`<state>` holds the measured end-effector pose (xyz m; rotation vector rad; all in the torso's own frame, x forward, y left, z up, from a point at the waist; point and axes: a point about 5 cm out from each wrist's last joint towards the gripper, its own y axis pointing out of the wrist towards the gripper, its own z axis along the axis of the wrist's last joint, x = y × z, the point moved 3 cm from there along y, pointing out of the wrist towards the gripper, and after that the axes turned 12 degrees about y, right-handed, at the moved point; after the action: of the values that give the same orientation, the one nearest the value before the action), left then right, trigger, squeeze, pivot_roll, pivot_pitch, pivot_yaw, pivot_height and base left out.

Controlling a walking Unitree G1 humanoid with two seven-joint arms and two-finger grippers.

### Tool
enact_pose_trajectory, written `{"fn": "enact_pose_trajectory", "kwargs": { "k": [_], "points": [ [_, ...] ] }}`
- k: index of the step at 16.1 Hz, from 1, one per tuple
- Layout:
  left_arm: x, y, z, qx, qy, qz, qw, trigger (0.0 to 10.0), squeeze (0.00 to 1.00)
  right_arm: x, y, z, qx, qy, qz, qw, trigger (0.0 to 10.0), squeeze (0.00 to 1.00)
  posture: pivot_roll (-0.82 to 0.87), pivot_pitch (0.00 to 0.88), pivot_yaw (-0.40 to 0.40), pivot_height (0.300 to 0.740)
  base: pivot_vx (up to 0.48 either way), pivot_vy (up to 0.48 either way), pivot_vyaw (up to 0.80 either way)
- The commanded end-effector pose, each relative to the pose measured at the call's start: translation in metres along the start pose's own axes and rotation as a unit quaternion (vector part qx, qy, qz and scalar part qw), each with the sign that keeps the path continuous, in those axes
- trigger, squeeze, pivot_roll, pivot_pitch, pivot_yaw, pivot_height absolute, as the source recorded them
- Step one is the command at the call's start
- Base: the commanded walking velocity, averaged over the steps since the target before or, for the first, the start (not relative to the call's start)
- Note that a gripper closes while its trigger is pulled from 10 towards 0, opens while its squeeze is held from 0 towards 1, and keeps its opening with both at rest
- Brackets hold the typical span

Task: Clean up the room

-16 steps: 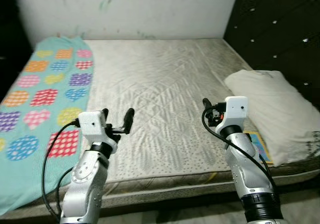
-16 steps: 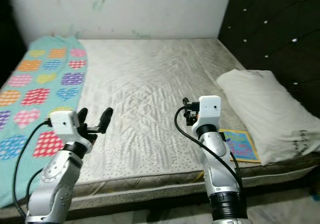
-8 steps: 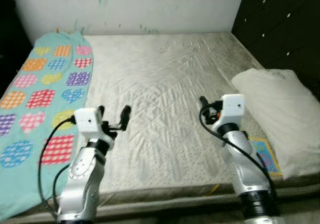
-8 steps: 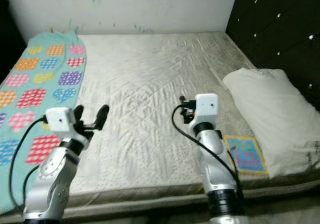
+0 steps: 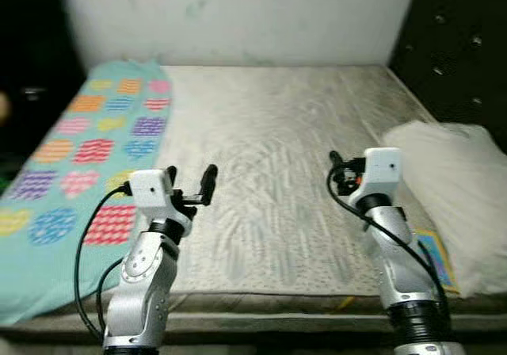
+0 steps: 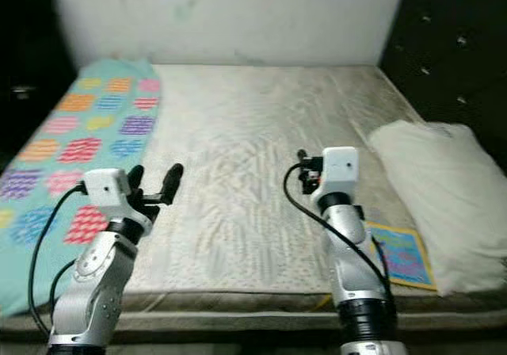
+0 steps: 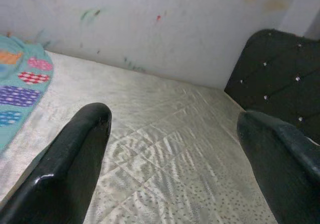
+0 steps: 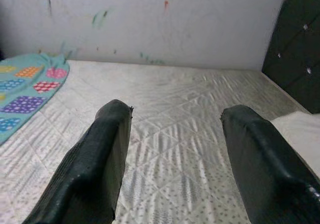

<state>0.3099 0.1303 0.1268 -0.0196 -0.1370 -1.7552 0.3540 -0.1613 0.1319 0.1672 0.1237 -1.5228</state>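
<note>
While both hover above the mattress (image 5: 277,149), left hand (image 5: 190,182) and right hand (image 8: 172,149) gape empty

Bed (image 5: 277,149): against the wall (image 5: 238,14); headboard (image 5: 459,46) on its right. Blanket (image 5: 79,157): along the bed's left side. Pillow (image 5: 455,188): at the bed's right edge. Book (image 6: 400,253): on the bed, just left of the pillow, near the front edge.

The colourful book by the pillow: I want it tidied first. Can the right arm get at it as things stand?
Probably yes. The book lies flat on the mattress edge beside the pillow, just right of the right gripper, whose fingers are open and empty. The pillow may overlap its far edge.
</note>
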Motion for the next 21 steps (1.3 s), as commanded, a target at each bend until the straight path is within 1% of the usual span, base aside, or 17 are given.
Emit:
{"fn": "enact_pose_trajectory", "kwargs": {
  "k": [1, 3, 5, 9, 11, 14, 21],
  "points": [
    [-0.006, -0.001, 0.002, -0.001, 0.005, 0.008, 1.0, 10.0, 0.0, -0.004, 0.001, -0.001, 0.0, 0.003, 0.005, 1.0, 10.0, 0.0, -0.07, 0.0, -0.004, 0.74, 0.0, 0.48, 0.0],
    [-0.006, -0.001, 0.002, 0.0, 0.004, 0.009, 1.0, 10.0, 0.0, -0.006, 0.001, -0.001, 0.0, 0.001, 0.013, 1.0, 10.0, 0.0, -0.07, 0.0, 0.006, 0.74, 0.0, 0.48, 0.0],
    [-0.008, -0.001, 0.002, 0.0, 0.003, 0.013, 1.0, 10.0, 0.0, -0.014, 0.002, 0.005, 0.011, -0.018, 0.04, 0.999, 10.0, 0.0, -0.08, 0.0, 0.013, 0.74, 0.0, 0.48, 0.0],
    [-0.007, 0.001, 0.004, 0.005, 0.003, 0.015, 1.0, 10.0, 0.0, -0.014, 0.006, 0.007, 0.008, -0.015, 0.042, 0.999, 10.0, 0.0, -0.09, 0.0, 0.002, 0.74, 0.0, 0.48, 0.0],
    [-0.008, 0.001, 0.005, 0.012, 0.0, 0.023, 1.0, 10.0, 0.0, -0.015, 0.005, 0.003, 0.002, -0.014, 0.047, 0.999, 10.0, 0.0, -0.09, 0.0, -0.005, 0.74, 0.0, 0.0, 0.0],
    [-0.003, 0.0, 0.009, 0.024, -0.007, 0.001, 1.0, 10.0, 0.0, -0.018, 0.002, -0.002, -0.004, -0.011, 0.051, 0.999, 10.0, 0.0, -0.09, 0.0, -0.007, 0.74, 0.0, 0.0, 0.0],
    [-0.001, 0.0, 0.01, 0.028, -0.008, -0.012, 0.999, 10.0, 0.0, -0.017, 0.0, -0.004, -0.007, -0.01, 0.049, 0.999, 10.0, 0.0, -0.08, 0.0, -0.002, 0.74, 0.339, 0.0, 0.0]
  ]
}}
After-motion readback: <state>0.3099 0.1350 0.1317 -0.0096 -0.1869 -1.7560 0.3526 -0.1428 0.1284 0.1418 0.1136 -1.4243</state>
